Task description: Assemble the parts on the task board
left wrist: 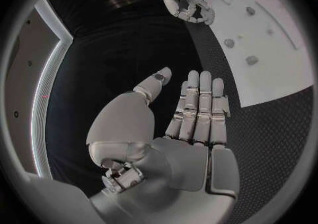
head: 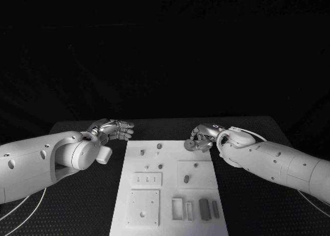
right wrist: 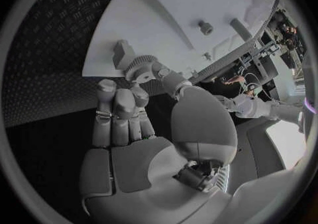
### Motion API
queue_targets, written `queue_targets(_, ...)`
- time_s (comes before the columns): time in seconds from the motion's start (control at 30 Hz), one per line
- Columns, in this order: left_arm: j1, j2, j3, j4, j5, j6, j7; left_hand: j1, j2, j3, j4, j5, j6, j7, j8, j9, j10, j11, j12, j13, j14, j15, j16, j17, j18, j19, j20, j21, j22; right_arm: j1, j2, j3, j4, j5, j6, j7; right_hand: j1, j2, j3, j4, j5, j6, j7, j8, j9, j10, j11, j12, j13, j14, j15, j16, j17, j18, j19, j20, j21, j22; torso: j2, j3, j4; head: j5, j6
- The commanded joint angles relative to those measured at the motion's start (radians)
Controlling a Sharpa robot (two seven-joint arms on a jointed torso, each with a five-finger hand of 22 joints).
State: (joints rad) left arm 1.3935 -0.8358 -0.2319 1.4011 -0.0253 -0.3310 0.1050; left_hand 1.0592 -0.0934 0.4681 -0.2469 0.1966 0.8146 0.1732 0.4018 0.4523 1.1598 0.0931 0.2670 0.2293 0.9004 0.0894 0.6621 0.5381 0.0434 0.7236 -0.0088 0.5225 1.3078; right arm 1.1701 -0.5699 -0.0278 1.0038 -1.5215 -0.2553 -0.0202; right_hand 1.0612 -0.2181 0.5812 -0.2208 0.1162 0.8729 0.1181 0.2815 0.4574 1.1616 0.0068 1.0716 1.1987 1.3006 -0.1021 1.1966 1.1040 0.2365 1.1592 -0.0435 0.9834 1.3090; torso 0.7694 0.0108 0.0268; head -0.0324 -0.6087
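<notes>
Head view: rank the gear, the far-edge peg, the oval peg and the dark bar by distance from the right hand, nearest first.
1. gear: at the right hand's fingertips.
2. far-edge peg: on the hand's left side.
3. oval peg: middle of the board.
4. dark bar: by the near edge.

The task board [head: 169,196] lay in the middle of the bench [head: 79,211]. The left hand [head: 115,129] hovered off its far left corner; the right hand [head: 201,138], reaching for a gear [head: 190,144], was over its far right corner.
</notes>
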Motion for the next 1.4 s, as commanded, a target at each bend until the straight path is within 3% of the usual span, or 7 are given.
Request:
queue_targets(0.03,0.001,0.003,0.001,0.001,-0.005,0.015,0.009,-0.006,0.003,0.004,-0.001,-0.003,-0.003,0.002,-0.005,0.001,-0.003,0.002,-0.002,0.002,-0.007,0.001,0.007,-0.001,0.009,-0.005,-0.001,0.004,0.016,-0.001,0.003,0.000,0.000,-0.015,0.017,0.012,0.001,0.014,0.009,-0.001,0.002,0.012,0.000,0.007,0.002,-0.001,-0.002,0.008,-0.003,0.005,-0.001,0.004,0.002,0.025,-0.001,-0.009,0.006,0.018,0.000,0.0002,-0.0010,0.002,-0.002)
queue_targets(0.47,0.001,0.001,0.001,0.003,-0.006,0.014,0.008,-0.006,0.003,0.005,-0.002,-0.003,-0.003,0.002,-0.005,0.002,-0.003,0.002,-0.003,0.002,-0.007,0.001,0.007,-0.002,0.009,-0.006,-0.001,0.004,0.016,-0.010,0.015,-0.003,-0.014,-0.018,0.031,0.011,0.001,0.016,0.034,0.000,0.007,0.011,0.011,0.001,-0.004,-0.004,0.008,0.021,-0.014,0.006,0.008,0.003,0.009,0.025,-0.004,-0.009,0.016,0.016,-0.001,-0.0001,-0.0001,0.001,-0.007)
queue_targets(0.9,0.001,0.001,0.001,0.004,-0.007,0.015,0.007,-0.005,0.003,0.005,-0.003,-0.003,-0.003,0.002,-0.005,0.002,-0.004,0.002,-0.003,0.002,-0.007,0.001,0.008,-0.002,0.009,-0.006,-0.001,0.005,0.016,-0.010,0.021,-0.003,-0.016,-0.012,0.034,0.007,-0.055,0.003,-0.015,0.000,0.065,-0.008,0.023,-0.012,-0.013,-0.016,0.020,0.034,-0.028,0.006,0.020,0.001,0.015,0.025,-0.009,-0.009,0.025,0.013,-0.001,0.0003,-0.0005,0.000,-0.011)
queue_targets(1.17,0.001,0.001,0.001,0.004,-0.008,0.014,0.006,-0.005,0.002,0.005,-0.003,-0.003,-0.004,0.002,-0.006,0.002,-0.004,0.003,-0.004,0.003,-0.007,0.001,0.008,-0.002,0.009,-0.006,-0.001,0.005,0.016,-0.015,0.028,-0.005,-0.021,-0.039,0.028,-0.004,-0.055,0.011,-0.022,-0.007,0.069,-0.003,0.025,-0.010,-0.013,-0.016,0.022,0.039,-0.031,0.007,0.022,0.003,0.018,0.025,-0.008,-0.011,0.027,0.012,-0.001,0.0008,-0.0001,0.002,-0.011)
queue_targets(1.27,0.001,0.002,0.001,0.003,-0.008,0.014,0.006,-0.005,0.002,0.006,-0.003,-0.003,-0.004,0.002,-0.006,0.002,-0.004,0.003,-0.004,0.003,-0.007,0.001,0.008,-0.002,0.009,-0.006,-0.001,0.005,0.016,-0.017,0.029,-0.005,-0.021,-0.048,0.026,-0.007,-0.050,0.017,-0.020,-0.010,0.053,0.004,0.025,-0.007,-0.012,-0.016,0.022,0.043,-0.035,0.008,0.022,0.004,0.020,0.025,-0.006,-0.013,0.029,0.011,-0.001,0.0014,-0.0004,0.001,-0.010)
queue_targets(1.4,0.001,0.001,0.001,0.004,-0.008,0.013,0.006,-0.005,0.003,0.006,-0.003,-0.003,-0.004,0.002,-0.006,0.002,-0.005,0.003,-0.004,0.003,-0.007,0.001,0.008,-0.002,0.009,-0.006,-0.001,0.005,0.016,-0.018,0.030,-0.006,-0.019,-0.066,0.024,-0.014,-0.022,0.022,0.014,-0.012,-0.016,0.025,0.017,0.001,-0.012,-0.014,0.015,0.050,-0.044,0.009,0.016,0.006,0.025,0.025,-0.004,-0.015,0.030,0.008,-0.002,0.0015,-0.0011,0.001,-0.011)
